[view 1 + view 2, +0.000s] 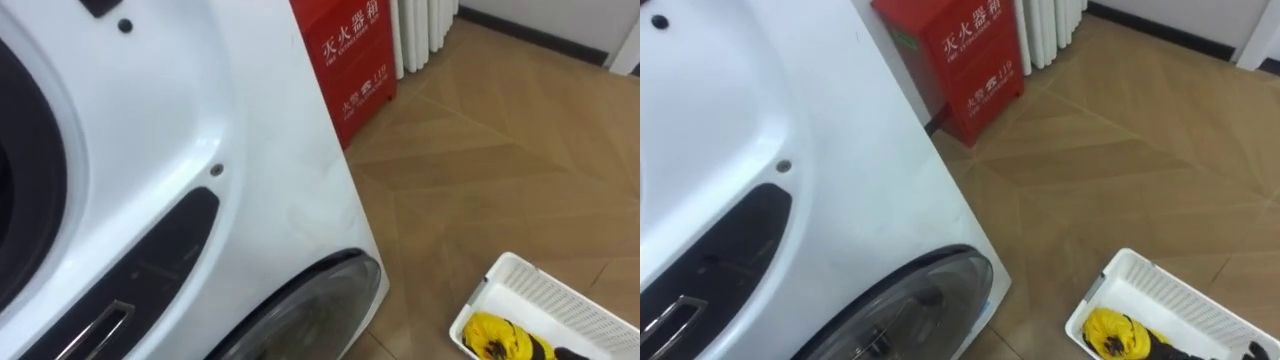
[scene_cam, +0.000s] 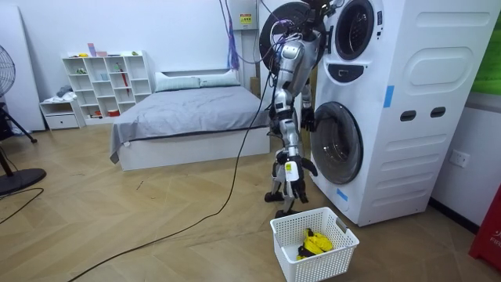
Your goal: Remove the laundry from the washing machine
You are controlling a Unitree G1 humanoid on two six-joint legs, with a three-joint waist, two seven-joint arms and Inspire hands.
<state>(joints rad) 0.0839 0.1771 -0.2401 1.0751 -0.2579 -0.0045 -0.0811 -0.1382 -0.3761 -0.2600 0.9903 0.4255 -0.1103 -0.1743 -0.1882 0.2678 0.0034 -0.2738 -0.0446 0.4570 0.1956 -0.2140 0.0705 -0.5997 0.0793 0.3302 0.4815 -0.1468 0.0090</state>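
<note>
The fingers of the nearer hand in the room view, the one just above the basket, are apart; those of the other hand cannot be read as apart or together. In the room view the arms hang down, and the hands point downward by the lower door.

Nearest, right under the head camera, is the white front of the washing machine [image 1: 250,150]. It has a dark recessed panel [image 1: 150,250], and below that the round glass of the lower door [image 1: 320,300] bulges out.

Just beside this door, on the wooden floor [image 1: 500,150], stands a white basket [image 1: 560,290] with slotted walls. A yellow garment [image 1: 495,335] with black marks lies inside it, bunched against the near wall. I cannot tell if more clothes are in the drum.

The room view shows the robot standing upright, close against the stacked machines. The basket is at its feet, and the upper door swings out next to its head.

Farther along the wall, past the machine's corner, a red cabinet [image 1: 345,50] stands on the floor, and a white radiator [image 1: 425,30] is just behind it.

Well apart, on the room view's left, are a grey bed [image 2: 196,110], a white shelf [image 2: 109,82] with small things on it, and a standing fan [image 2: 19,182].
</note>
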